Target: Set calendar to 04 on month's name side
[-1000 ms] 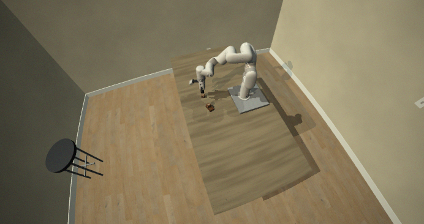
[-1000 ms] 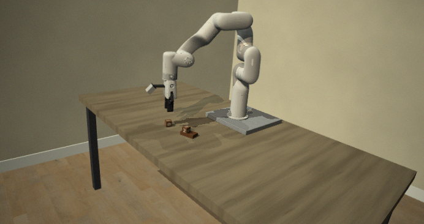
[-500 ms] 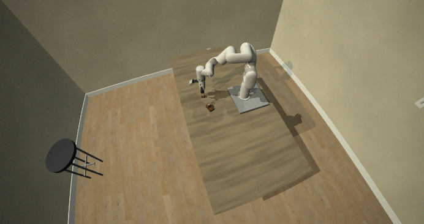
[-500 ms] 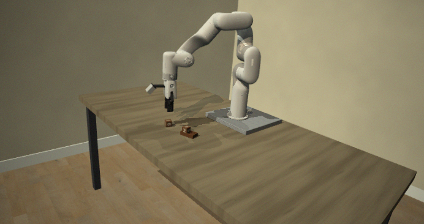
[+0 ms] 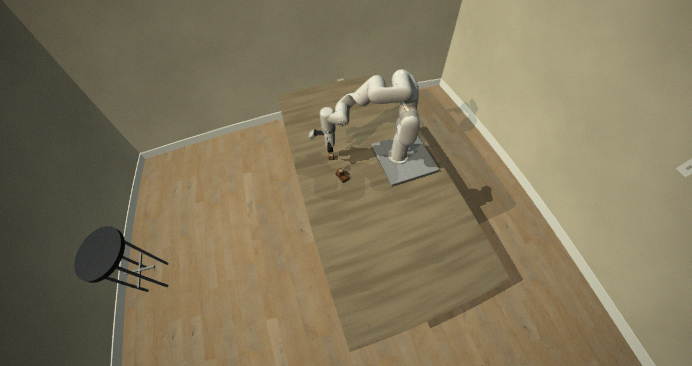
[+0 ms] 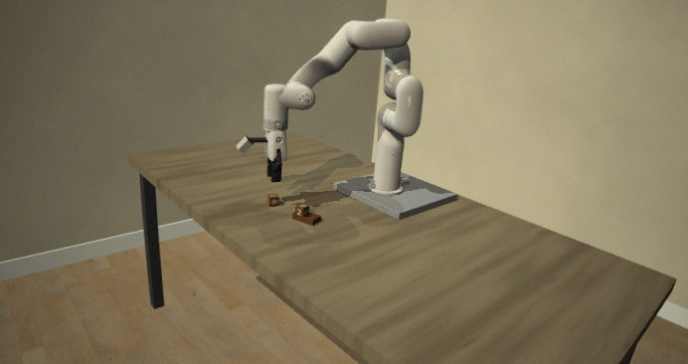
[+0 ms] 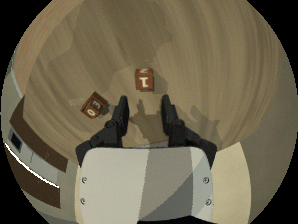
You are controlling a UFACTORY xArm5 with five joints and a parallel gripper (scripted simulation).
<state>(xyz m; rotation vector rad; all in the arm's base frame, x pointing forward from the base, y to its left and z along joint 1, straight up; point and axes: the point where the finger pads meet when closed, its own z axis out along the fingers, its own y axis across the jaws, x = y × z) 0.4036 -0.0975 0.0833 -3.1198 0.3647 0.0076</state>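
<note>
Gripper point(image 5: 330, 149) point(image 6: 274, 179) point(image 7: 144, 103) hovers above the table point(image 5: 400, 236) point(image 6: 423, 255) point(image 7: 200, 60), its fingers partly open with nothing between them. One number cube point(image 5: 331, 156) point(image 6: 272, 200) point(image 7: 144, 80) rests on the tabletop near the brown tray point(image 5: 345, 178) point(image 6: 310, 219), while the other cube point(image 5: 340, 172) point(image 6: 301, 210) point(image 7: 95, 104) sits at the tray.

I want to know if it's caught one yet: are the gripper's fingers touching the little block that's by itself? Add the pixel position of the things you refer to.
Apart: the exterior view shows tabletop between the gripper point(image 6: 274, 179) point(image 7: 144, 100) and the loose cube point(image 6: 272, 200) point(image 7: 144, 80) below.
</note>
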